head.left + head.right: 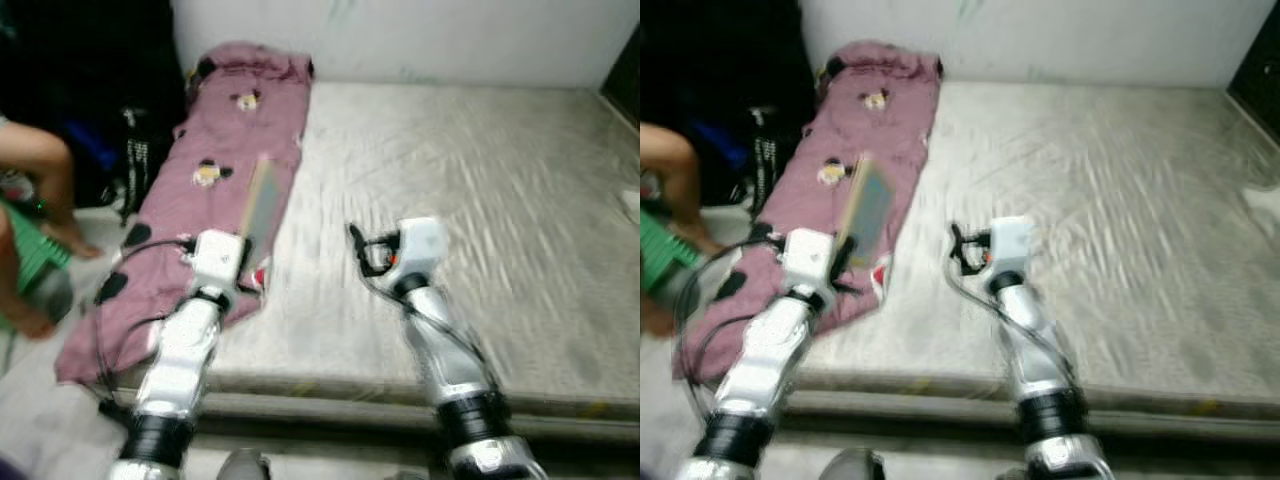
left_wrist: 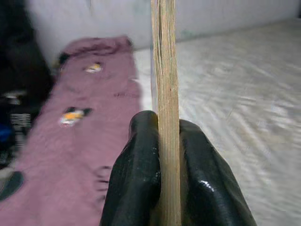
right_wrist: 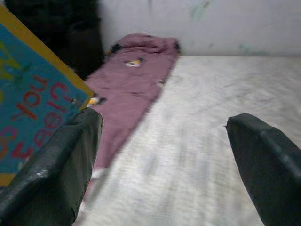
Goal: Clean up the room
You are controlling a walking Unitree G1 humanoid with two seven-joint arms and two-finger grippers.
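Observation:
My left gripper (image 1: 247, 243) is shut on a thin book (image 1: 260, 200), held edge-up over the pink blanket (image 1: 215, 160). In the left wrist view the book's page edge (image 2: 165, 94) stands upright between the two black fingers (image 2: 136, 183). The book's blue cover with red letters (image 3: 28, 108) appears in the right wrist view. My right gripper (image 1: 358, 250) hovers open above the bare mattress (image 1: 480, 200), with nothing between its fingers (image 3: 56, 165).
A pink blanket with cartoon prints lies along the mattress's left side. A person's legs (image 1: 40, 200) and a green stool (image 1: 30, 255) are at the far left. Dark bags (image 1: 110, 110) stand against the wall. A white wall (image 1: 400, 35) backs the mattress.

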